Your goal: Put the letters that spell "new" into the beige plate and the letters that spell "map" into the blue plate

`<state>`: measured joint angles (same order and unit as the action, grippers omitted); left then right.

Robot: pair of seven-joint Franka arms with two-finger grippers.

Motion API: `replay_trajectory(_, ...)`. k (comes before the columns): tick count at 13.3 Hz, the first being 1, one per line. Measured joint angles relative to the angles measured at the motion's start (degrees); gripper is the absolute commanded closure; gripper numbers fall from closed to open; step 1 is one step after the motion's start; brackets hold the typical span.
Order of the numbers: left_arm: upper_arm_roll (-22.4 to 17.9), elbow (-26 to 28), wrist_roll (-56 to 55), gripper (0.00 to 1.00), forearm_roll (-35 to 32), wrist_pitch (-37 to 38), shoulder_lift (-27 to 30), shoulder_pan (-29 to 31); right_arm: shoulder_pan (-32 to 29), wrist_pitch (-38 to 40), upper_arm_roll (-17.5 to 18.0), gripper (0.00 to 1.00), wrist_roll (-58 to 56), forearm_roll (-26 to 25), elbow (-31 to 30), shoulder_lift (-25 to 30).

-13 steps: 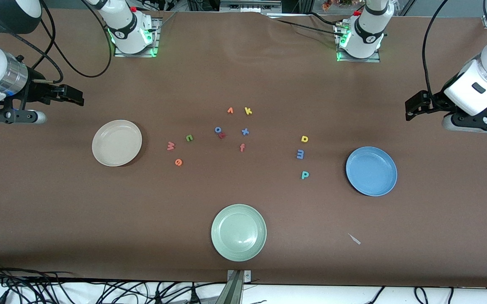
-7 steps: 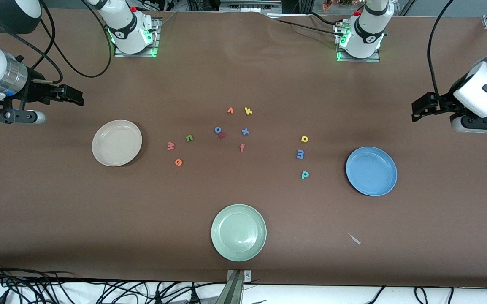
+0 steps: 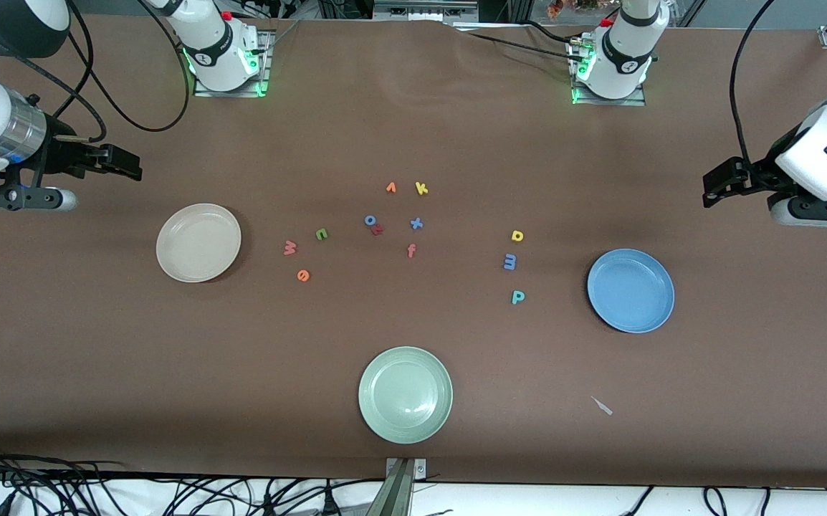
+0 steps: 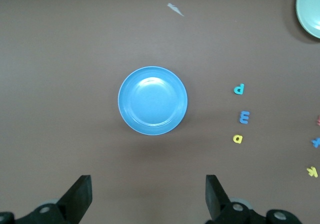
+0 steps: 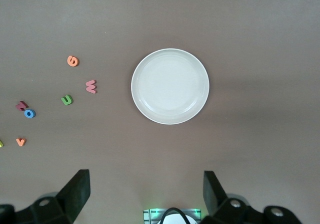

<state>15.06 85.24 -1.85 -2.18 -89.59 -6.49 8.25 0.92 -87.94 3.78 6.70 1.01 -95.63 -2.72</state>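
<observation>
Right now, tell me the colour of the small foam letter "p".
Teal foam letter "p"; clearest in the left wrist view.

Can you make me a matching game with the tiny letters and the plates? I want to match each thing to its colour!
Things:
1. letter "n"
2. letter "p"
3. letter "w"
4. plate nearest the front camera

Colours:
A. salmon-red
B. pale green
C. teal
D. bright green

Right pairs: 1-D, 2-C, 3-A, 4-B
</observation>
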Motion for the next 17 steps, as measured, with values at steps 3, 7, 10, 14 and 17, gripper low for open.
replay_trajectory(3, 1.75, 0.0, 1.06, 0.0, -2.29, 0.18, -0.01, -2.3, -0.01, -0.16, -0.01, 0.0, 0.0, 0.0, 0.0, 0.0)
replay_trajectory(7, 1.16, -0.01, 1.28, 0.0, -2.41, 1.67, -0.02, -1.97, -0.02, -0.53, -0.04, 0.0, 0.0, 0.0, 0.0, -0.01)
replay_trajectory(10, 0.83, -0.03, 1.37, 0.0, -0.09, 1.68, -0.02, -0.71, -0.02, -0.57, -0.04, 0.0, 0.0, 0.0, 0.0, -0.02)
replay_trajectory(14, 0.7, -0.03, 1.4, 0.0, 2.05, 1.68, -0.04, 1.84, -0.02, -0.92, -0.05, 0.0, 0.0, 0.01, 0.0, -0.03)
replay_trajectory(17, 0.75, -0.04, 1.4, 0.0, 2.06, 1.68, -0.04, 1.89, -0.02, -0.98, -0.04, 0.0, 0.0, 0.04, 0.0, -0.03)
